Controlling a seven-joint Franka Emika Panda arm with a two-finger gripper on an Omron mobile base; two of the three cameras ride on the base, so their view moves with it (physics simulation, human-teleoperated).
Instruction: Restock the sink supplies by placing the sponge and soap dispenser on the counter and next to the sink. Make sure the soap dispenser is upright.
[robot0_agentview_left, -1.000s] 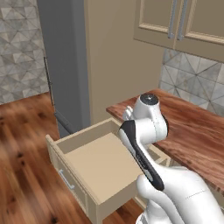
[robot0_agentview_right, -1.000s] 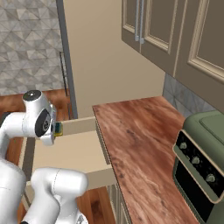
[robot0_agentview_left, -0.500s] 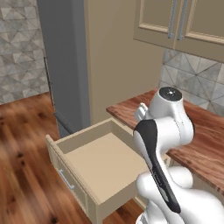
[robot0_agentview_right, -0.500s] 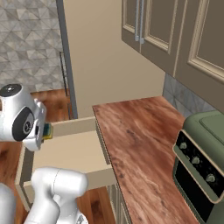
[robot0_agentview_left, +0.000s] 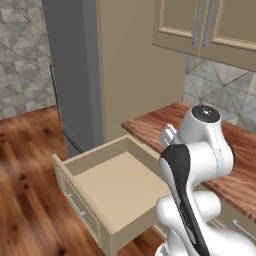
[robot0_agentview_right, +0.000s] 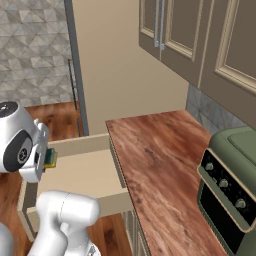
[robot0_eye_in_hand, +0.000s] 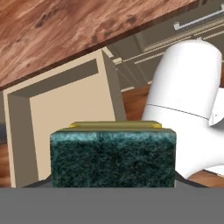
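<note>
My gripper (robot0_eye_in_hand: 113, 177) is shut on the sponge (robot0_eye_in_hand: 113, 157), a block with a dark green face and a yellow layer behind it that sits low in the hand view. From the right base view the sponge (robot0_agentview_right: 50, 158) pokes out of the hand at the left, above the open beige drawer (robot0_agentview_right: 82, 175). The gripper (robot0_agentview_right: 48, 159) hangs over the drawer's left part, away from the reddish-brown counter (robot0_agentview_right: 160, 160). The drawer (robot0_agentview_left: 117, 182) is empty. The soap dispenser and the sink are out of view.
A green toaster oven (robot0_agentview_right: 232, 175) stands on the counter at the right. A tall grey fridge (robot0_agentview_left: 70, 75) rises behind the drawer, and wall cabinets (robot0_agentview_left: 210, 25) hang over the counter (robot0_agentview_left: 150, 125). Wood floor (robot0_agentview_left: 30, 165) lies to the left.
The arm has swung with the sponge still gripped: its upper joint moved right in the left base view, and the hand moved left and forward in the right base view.
</note>
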